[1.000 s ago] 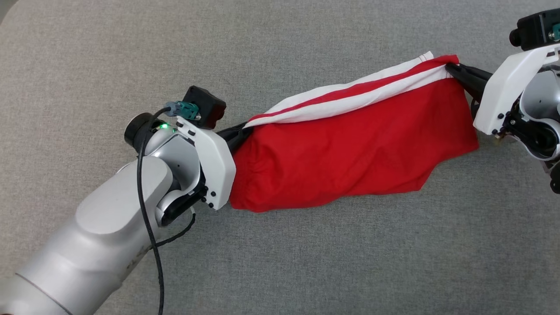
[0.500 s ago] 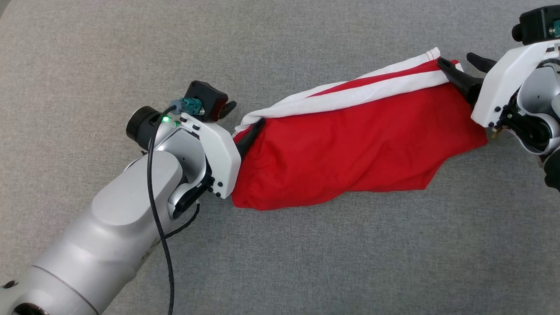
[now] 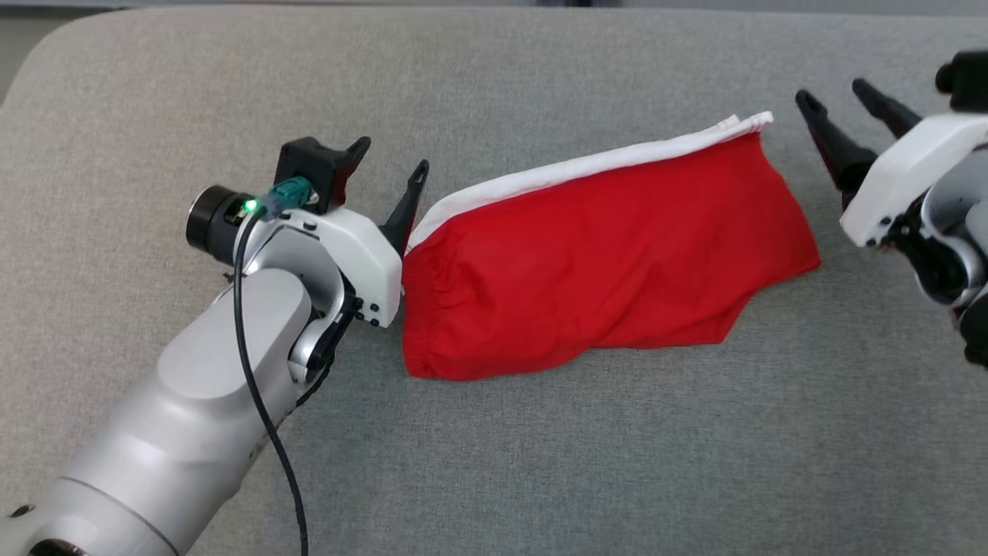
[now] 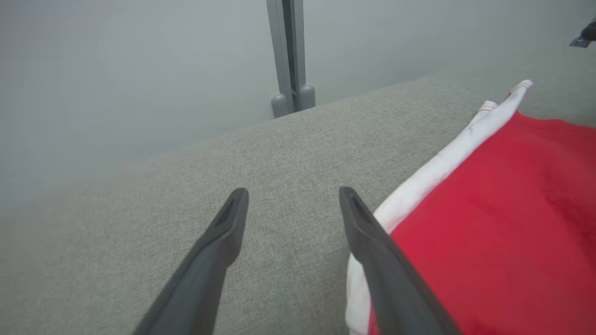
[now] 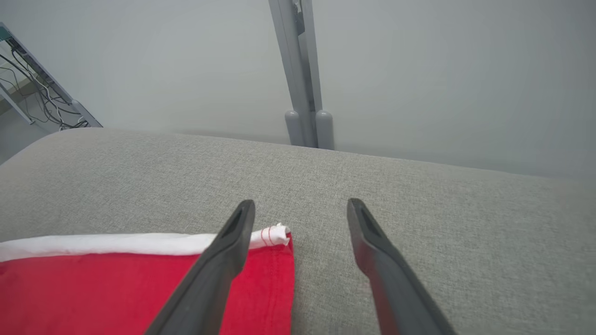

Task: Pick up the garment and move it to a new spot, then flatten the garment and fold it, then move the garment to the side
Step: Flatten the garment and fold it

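Toward the far edge of the grey surface, the red garment is lying lengthwise between my grippers. I am reading the left gripper and right gripper as wide open and empty; the left is sitting nearer its end.

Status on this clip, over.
Left pincer open, right pincer open, both empty. Red-and-white fabric garment lying folded on grey fabric surface. Nothing in the way.

1. Bare grey fabric surface lies open in front of and behind the red garment.
2. The garment blocks the stretch between left claw and right claw.
3. An upright post stands past the far edge.
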